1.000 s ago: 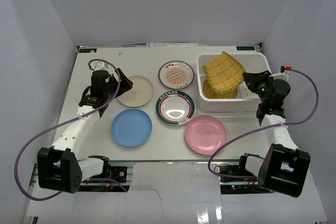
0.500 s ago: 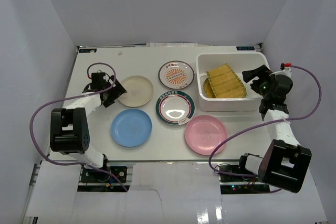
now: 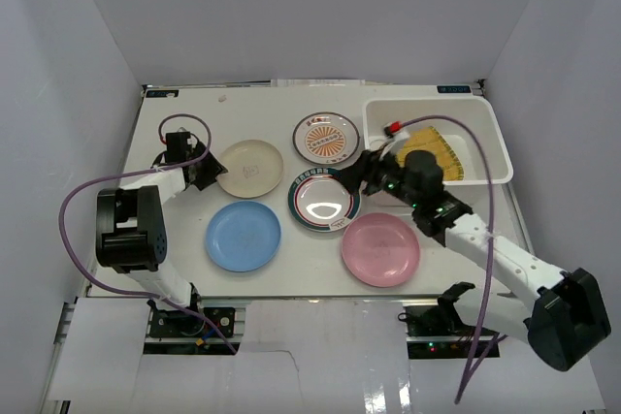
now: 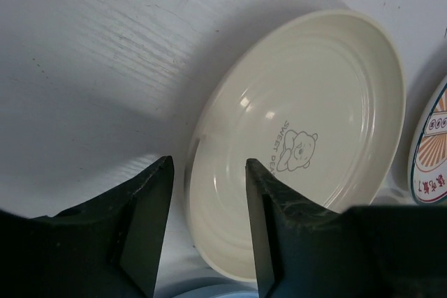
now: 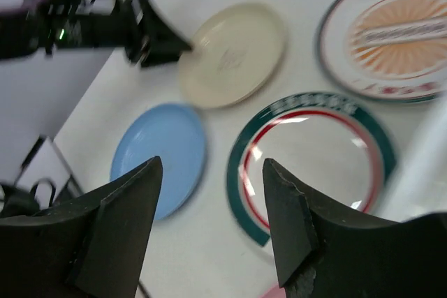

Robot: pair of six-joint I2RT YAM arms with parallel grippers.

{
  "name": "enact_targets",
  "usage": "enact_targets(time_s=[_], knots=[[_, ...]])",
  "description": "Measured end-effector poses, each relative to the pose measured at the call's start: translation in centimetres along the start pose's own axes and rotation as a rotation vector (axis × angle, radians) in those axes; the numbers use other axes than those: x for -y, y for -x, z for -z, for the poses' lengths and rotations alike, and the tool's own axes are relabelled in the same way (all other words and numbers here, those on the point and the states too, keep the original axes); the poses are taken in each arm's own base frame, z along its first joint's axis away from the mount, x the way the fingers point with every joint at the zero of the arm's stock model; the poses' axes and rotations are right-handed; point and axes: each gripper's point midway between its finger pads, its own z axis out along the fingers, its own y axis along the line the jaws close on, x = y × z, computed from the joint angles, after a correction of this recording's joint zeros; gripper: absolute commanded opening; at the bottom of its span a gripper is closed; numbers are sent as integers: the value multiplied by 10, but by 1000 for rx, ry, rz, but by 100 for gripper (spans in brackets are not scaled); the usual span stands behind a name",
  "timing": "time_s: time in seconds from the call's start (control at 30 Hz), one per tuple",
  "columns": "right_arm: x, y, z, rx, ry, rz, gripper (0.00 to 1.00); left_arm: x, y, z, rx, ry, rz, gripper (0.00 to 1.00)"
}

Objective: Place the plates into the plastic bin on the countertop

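Five plates lie on the white countertop (image 3: 175, 239): cream (image 3: 250, 168), orange-sunburst (image 3: 326, 136), green-rimmed (image 3: 323, 203), blue (image 3: 243, 236) and pink (image 3: 380, 250). A yellow woven plate (image 3: 441, 152) lies in the white plastic bin (image 3: 485, 123), partly hidden by my right arm. My left gripper (image 3: 206, 172) sits low at the cream plate's left edge. In the left wrist view its jaws (image 4: 209, 165) are open and straddle the cream plate's (image 4: 307, 116) rim without touching it. My right gripper (image 3: 351, 174) hovers open and empty over the green-rimmed plate (image 5: 314, 165).
In the right wrist view the blue plate (image 5: 160, 155), cream plate (image 5: 234, 54) and orange-sunburst plate (image 5: 398, 29) lie around the green-rimmed one, and the left arm (image 5: 98, 29) is at the cream plate's far side. White walls enclose the countertop on three sides.
My right arm let go of the yellow plate in the bin and swung left to over the green-rimmed plate. My left gripper dropped to the cream plate's edge and its jaws narrowed.
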Motion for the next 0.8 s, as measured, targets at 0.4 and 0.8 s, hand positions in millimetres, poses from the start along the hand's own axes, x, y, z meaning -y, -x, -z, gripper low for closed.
enact_targets(time_s=[0.4, 0.8], knots=[[-66, -222, -54, -500, -20, 148, 72, -13, 0, -8, -3, 39, -13, 4], [-73, -259, -104, -516, -90, 100, 23, -22, 7, -7, 13, 83, -7, 0]])
